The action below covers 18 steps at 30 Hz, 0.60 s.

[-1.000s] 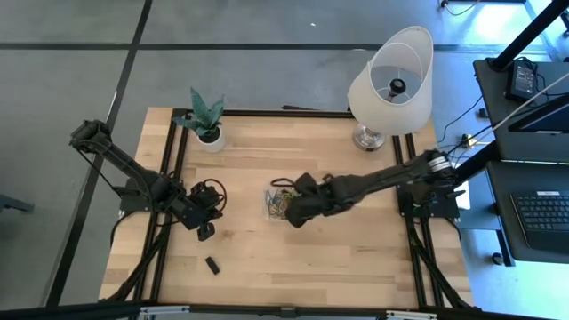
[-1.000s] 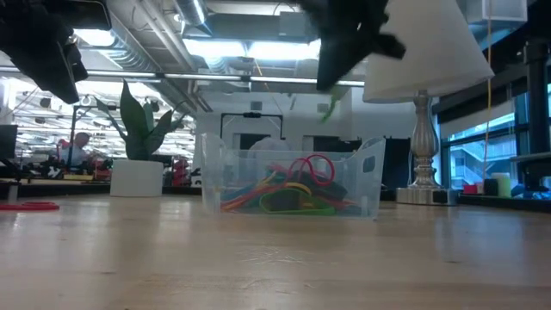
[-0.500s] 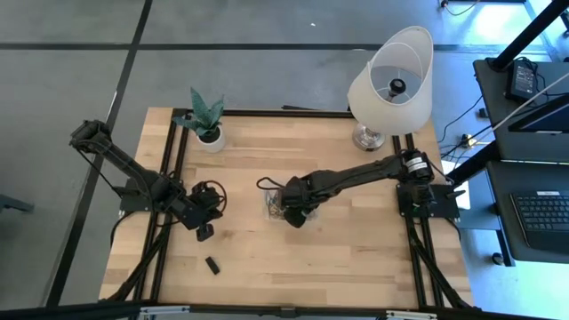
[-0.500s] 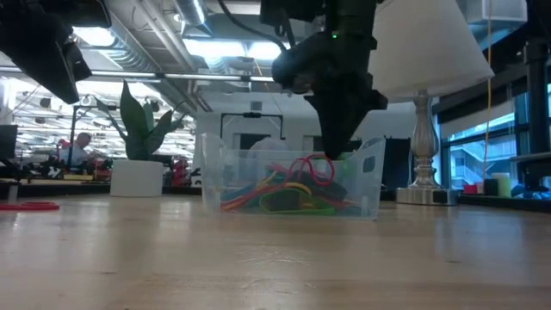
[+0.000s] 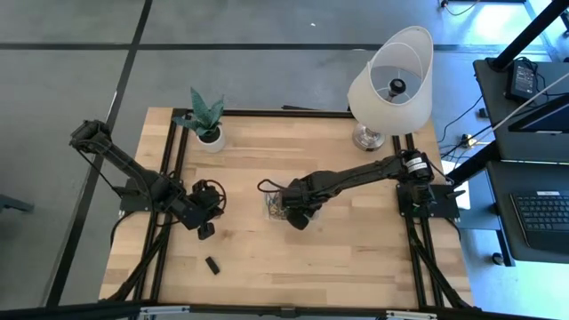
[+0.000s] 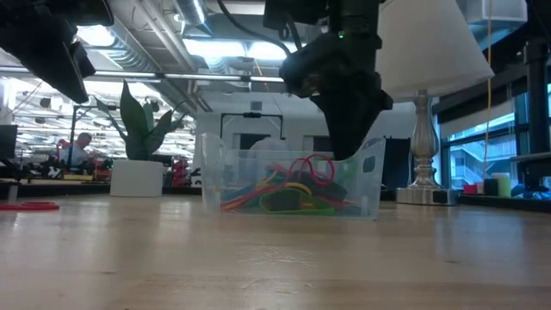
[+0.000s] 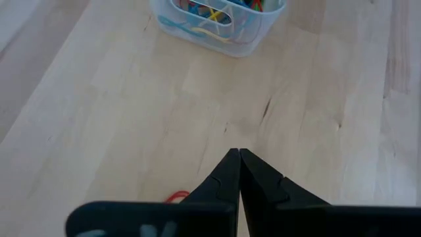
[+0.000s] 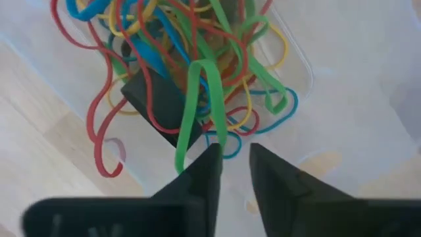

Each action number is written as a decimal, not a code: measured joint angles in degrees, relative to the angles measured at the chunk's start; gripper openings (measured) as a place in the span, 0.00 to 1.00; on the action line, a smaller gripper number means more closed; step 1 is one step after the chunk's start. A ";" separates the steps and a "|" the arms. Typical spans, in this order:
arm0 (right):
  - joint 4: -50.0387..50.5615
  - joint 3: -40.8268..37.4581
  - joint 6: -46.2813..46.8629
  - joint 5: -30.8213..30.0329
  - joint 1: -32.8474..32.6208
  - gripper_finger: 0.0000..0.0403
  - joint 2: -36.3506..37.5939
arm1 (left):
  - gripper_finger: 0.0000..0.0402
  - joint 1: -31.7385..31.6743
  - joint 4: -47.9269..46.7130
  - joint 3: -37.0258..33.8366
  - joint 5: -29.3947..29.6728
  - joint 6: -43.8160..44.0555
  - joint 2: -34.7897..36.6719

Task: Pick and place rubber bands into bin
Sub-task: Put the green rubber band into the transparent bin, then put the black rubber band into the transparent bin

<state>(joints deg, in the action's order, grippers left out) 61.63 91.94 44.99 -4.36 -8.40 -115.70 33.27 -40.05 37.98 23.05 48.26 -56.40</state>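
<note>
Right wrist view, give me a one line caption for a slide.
Right gripper, jaws parted, above the clear bin of tangled rubber bands, a green band draped at its tip.

grey floor (image 5: pixel 267 53); white lamp (image 5: pixel 391 76); desk (image 5: pixel 533 178)

clear bin (image 6: pixel 370 185) upright mid-table, rounded corners, see-through walls. inside, tangled bands (image 8: pixel 177 59) in red, green, yellow, blue, heaped over a dark block. one green band (image 8: pixel 197 105) draped long across the heap. one red band (image 7: pixel 176 195) loose on the wood, well apart.
</note>
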 joint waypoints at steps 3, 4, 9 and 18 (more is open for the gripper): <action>0.65 0.00 2.25 0.00 0.00 0.27 0.00 | 0.01 0.00 0.00 0.00 0.03 0.01 0.00; 0.84 0.00 2.76 0.00 0.00 0.29 0.01 | 0.01 0.01 0.00 0.00 0.12 0.01 0.00; 2.94 0.93 3.40 -0.02 -0.30 0.35 0.57 | 0.01 -0.01 -0.01 0.00 0.31 0.01 0.00; 11.04 7.63 -0.19 -3.28 -1.13 0.35 1.25 | 0.01 -0.01 0.13 0.00 -0.99 -0.60 -0.02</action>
<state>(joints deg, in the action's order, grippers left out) 72.67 99.57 44.81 -7.63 -9.53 -114.45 33.26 -39.92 37.98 22.06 47.66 -56.42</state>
